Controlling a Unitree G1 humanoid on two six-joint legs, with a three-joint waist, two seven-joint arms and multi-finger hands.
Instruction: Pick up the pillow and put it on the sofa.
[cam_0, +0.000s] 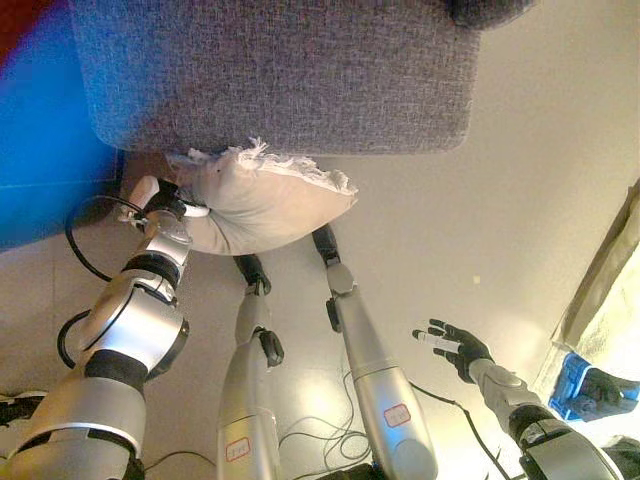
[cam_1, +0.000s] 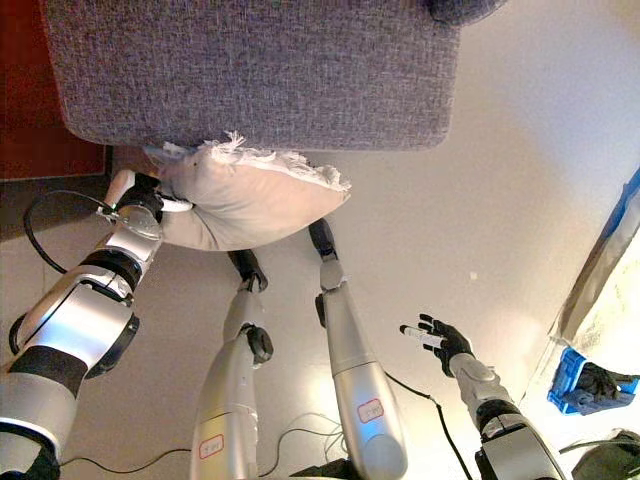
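A beige pillow with a frayed white fringe hangs just below the front edge of the grey fabric sofa. My left hand is shut on the pillow's left end, with its fingers curled into the cloth. The pillow's top edge touches or nearly touches the sofa's front. My right hand hovers low on the right over the pale floor, open with fingers spread, well away from the pillow. In the right eye view the pillow and the left hand sit the same way.
The sofa fills the upper part of the view. The end of a grey armrest shows at the sofa's top right. A pale curtain or cloth edge runs down the right side. Pale floor lies to the sofa's right.
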